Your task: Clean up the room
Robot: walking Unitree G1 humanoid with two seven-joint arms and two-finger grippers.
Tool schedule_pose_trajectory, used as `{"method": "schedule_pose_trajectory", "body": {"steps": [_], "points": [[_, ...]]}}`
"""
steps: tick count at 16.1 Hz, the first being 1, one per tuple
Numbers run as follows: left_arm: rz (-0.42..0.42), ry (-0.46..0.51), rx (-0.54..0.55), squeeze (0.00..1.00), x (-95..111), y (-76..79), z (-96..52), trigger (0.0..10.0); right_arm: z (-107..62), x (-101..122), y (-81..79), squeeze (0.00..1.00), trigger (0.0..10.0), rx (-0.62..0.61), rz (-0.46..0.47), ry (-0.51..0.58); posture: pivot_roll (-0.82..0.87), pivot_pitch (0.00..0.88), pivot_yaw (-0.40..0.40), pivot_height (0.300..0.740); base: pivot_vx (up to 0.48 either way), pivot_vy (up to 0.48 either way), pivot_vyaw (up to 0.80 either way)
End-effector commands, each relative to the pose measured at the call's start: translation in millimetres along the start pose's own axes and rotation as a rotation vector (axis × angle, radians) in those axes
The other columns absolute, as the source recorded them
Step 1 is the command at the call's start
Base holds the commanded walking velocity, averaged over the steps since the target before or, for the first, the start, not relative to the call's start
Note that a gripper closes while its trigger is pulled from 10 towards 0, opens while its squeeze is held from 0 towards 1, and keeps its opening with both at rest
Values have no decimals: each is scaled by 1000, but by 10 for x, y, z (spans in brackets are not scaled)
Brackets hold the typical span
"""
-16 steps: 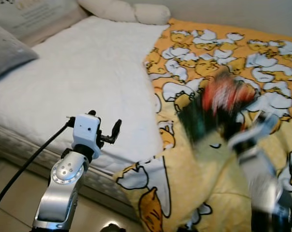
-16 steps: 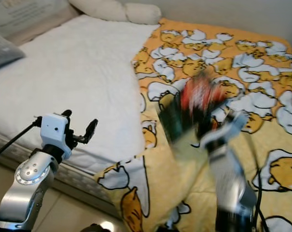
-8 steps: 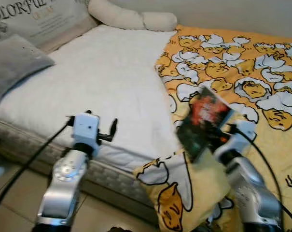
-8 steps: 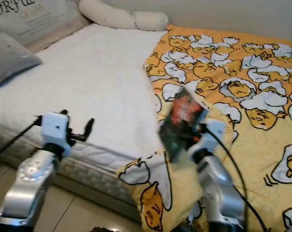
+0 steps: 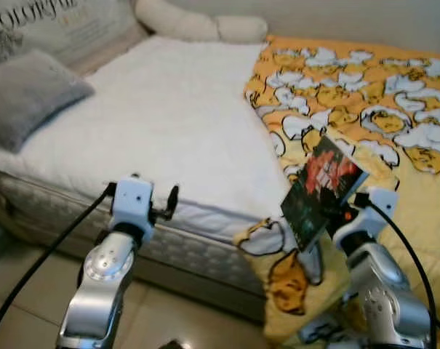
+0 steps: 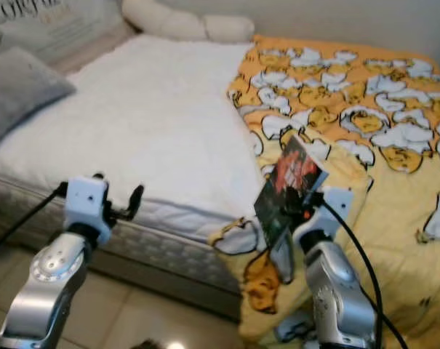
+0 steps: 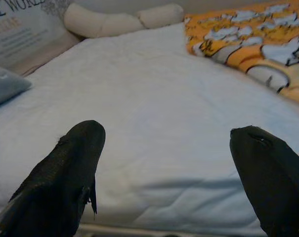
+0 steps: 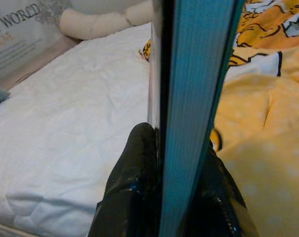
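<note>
The book [image 5: 323, 190] — dark cover with red and green print — is held up in the air, tilted, above the front corner of the bed where the yellow blanket [image 5: 394, 123] hangs over the edge. The right tool [image 8: 161, 148] is clamped on it: in the right wrist view its two black fingers [image 8: 132, 173] press either side of the book's lower edge, and the teal page block [image 8: 198, 74] runs straight up between them. The right arm's silver forearm [image 5: 380, 291] rises from below, a black cable looping along it.

The blanket, patterned with white and yellow cartoon figures, covers the right part of the bed and is folded back along a diagonal edge; one corner droops down the front of the mattress just beside the book. The rest of the bed is bare white quilted mattress [image 5: 161, 116].

The left tool [image 7: 164, 163] hovers low at the front edge of the mattress, well apart from the book, its fingers spread wide with nothing between them — the left wrist view looks across the white surface between the two black fingertips [image 7: 75, 153].

At the head of the bed lie a grey pillow [image 5: 27, 94], a printed cushion [image 5: 60, 25] with lettering, and a cream bolster [image 5: 198, 25] against the wall. Beige tiled floor [image 5: 23, 291] shows below the bed frame.
</note>
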State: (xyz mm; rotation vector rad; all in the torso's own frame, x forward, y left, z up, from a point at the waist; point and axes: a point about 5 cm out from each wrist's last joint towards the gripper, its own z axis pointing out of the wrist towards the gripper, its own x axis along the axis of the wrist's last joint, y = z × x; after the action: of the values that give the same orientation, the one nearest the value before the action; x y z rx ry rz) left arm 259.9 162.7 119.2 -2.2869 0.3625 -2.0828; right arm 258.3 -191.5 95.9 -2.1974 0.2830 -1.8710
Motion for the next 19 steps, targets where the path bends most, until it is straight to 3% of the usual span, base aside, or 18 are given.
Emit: {"method": "schedule_pose_trajectory", "body": {"steps": [1,4,9,19], "points": [[12,-4,24,0,7,-70,-7,10000,15,71,-103,0,10000,35,0,29,-95,42,20,740,0,480,0],[9,0,13,0,44,-54,11,10000,-1,101,-70,0,10000,24,9,34,-90,42,28,740,0,480,0],[-14,10,15,0,123,-135,57,10000,1,86,-150,0,10000,40,13,40,-84,41,42,740,0,480,0],[-30,-8,38,0,91,-211,40,10000,-33,49,-225,0,10000,57,0,19,-80,66,43,740,0,480,-722]]}}
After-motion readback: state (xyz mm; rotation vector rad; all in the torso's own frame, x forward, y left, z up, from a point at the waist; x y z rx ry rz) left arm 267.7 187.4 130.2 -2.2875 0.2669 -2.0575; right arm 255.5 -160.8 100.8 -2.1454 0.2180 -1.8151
